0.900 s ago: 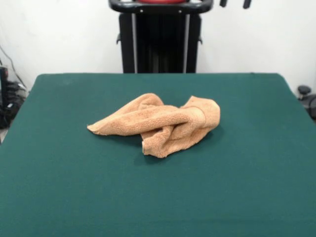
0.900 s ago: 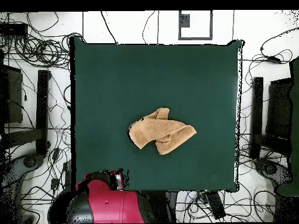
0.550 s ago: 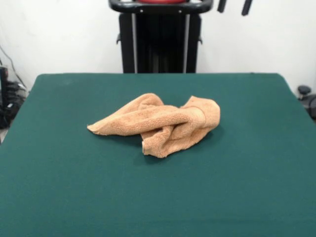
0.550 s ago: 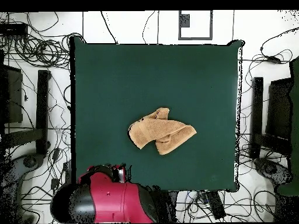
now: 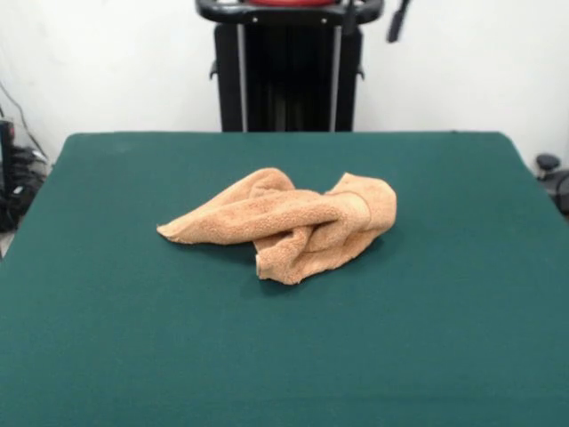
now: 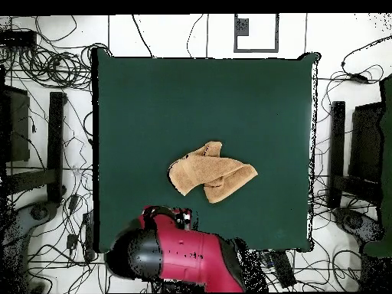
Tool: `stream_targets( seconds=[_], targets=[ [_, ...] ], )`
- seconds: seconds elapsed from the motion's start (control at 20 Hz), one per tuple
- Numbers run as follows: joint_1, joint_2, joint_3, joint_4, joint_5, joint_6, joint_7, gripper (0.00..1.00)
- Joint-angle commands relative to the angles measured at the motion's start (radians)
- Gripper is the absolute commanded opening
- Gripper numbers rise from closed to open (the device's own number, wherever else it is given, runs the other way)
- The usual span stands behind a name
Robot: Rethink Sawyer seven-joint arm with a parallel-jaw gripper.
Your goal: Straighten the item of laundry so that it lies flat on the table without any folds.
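The item of laundry (image 5: 293, 222) is a light orange-tan terry towel, crumpled and folded over itself near the middle of the dark green table (image 5: 133, 338). In the overhead view the towel (image 6: 210, 172) lies as a bunched wedge on the table (image 6: 153, 99). My gripper (image 5: 373, 18) shows only as dark fingertips at the top edge of the front view, high above the table's far side, open and holding nothing. Seen from overhead, the red and black arm (image 6: 180, 256) covers the table's bottom edge, just below and left of the towel.
A black pedestal (image 5: 289, 71) stands behind the table's far edge. Cables and black stands (image 6: 53, 130) lie on the floor around the table. Wide green surface surrounds the towel on all sides.
The arm has swung in over the table's edge toward the towel, and the fingertips have shifted left and slightly lower in the front view. The towel has not moved.
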Motion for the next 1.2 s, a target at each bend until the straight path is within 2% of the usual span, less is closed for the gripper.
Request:
stream_targets(
  seconds=[0.05,0.35,0.5,0.7,1.2],
  targets=[
    [-0.1,0.007,-0.045,0.044,-0.042,-0.083,0.139,1.0],
    [-0.119,-0.026,-0.064,0.091,-0.074,-0.12,0.126,1.0],
    [-0.121,0.017,-0.082,0.095,-0.087,-0.215,0.177,1.0],
    [-0.166,0.065,-0.048,0.09,-0.081,-0.277,0.173,1.0],
    [-0.171,0.131,-0.033,-0.004,-0.03,-0.227,0.18,1.0]
  ],
)
